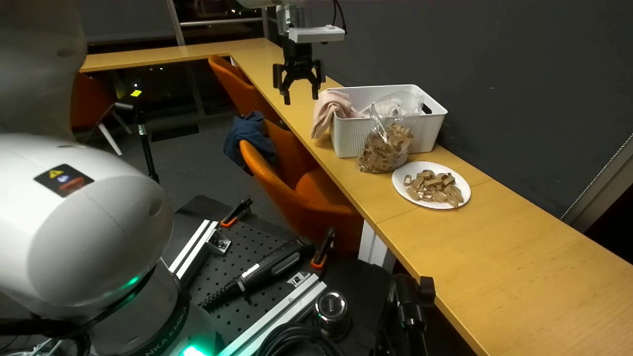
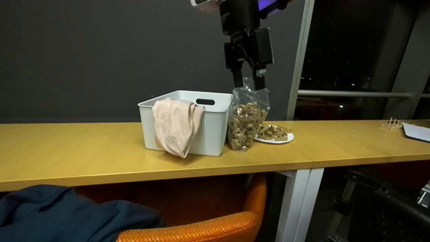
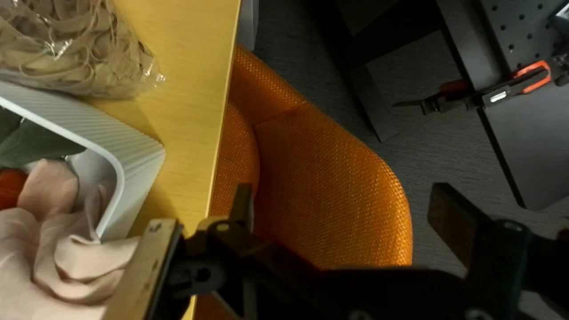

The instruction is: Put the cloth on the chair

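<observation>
A soft pink cloth [image 2: 176, 126] hangs in loose folds over the rim of a white basket [image 2: 211, 134] with finely ribbed walls, set on a smooth wooden surface [image 2: 84, 144]. Just beside the basket stands a clear, crinkled bag [image 2: 248, 117] of thin brown loops [image 2: 242, 131], and near that a round white plate [image 1: 460, 179] with a fluted edge carries more. A dark blue cloth [image 2: 63, 215] drapes over the back of a curved orange chair [image 2: 208, 228] with a coarse woven cover. The black tool [image 1: 301, 94] hangs in the air, its two fingers spread wide, apart from both cloths. There is one basket, one bag, one plate and two cloths; the loops overlap too much to count. An exterior view shows a second chair [image 1: 235, 84] along the surface and a third chair [image 1: 94, 99] farther off.
</observation>
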Controlling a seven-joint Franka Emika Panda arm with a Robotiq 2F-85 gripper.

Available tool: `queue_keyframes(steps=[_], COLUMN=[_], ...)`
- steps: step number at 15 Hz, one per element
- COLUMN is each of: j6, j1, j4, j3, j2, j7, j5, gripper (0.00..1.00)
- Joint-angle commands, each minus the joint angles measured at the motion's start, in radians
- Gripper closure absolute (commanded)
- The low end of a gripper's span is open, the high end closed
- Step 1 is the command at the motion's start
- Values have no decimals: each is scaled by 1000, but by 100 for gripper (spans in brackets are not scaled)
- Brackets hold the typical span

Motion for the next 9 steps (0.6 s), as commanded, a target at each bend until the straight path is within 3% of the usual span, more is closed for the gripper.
queue_keyframes(steps=[1,4,9], j6=[6,11,-10], j1=[10,12,10], j4=[95,196,445], j3=[3,-5,-20], j2=[39,68,224], j7=[13,34,34], j5=[-34,-48,-46], gripper=[0,0,0])
